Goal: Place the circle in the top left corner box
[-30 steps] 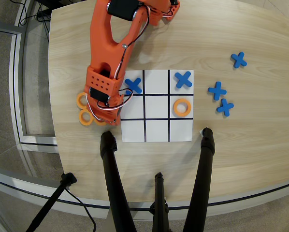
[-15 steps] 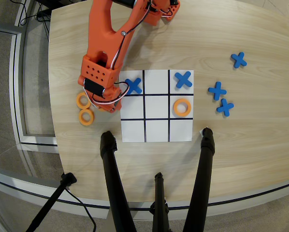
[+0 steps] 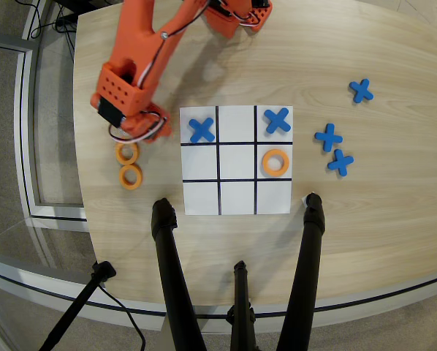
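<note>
Two orange rings lie on the wood left of the grid, one (image 3: 127, 153) just below my gripper and one (image 3: 131, 177) below that. A third ring (image 3: 275, 162) lies in the middle right cell of the white sheet (image 3: 237, 197). The upper corner cells hold blue X pieces (image 3: 202, 129) (image 3: 277, 120). The lower left (image 3: 200, 197) and lower right (image 3: 273, 197) corner cells are bare white. My gripper (image 3: 147, 130) hangs left of the sheet's upper left corner, above the nearer ring. The wrist hides its jaws.
Three loose blue X pieces (image 3: 361, 90) (image 3: 328, 137) (image 3: 340, 162) lie right of the sheet. Black tripod legs (image 3: 167, 241) (image 3: 310, 219) stand on the table's near edge below the sheet. The table's curved left edge (image 3: 78, 146) is close to the rings.
</note>
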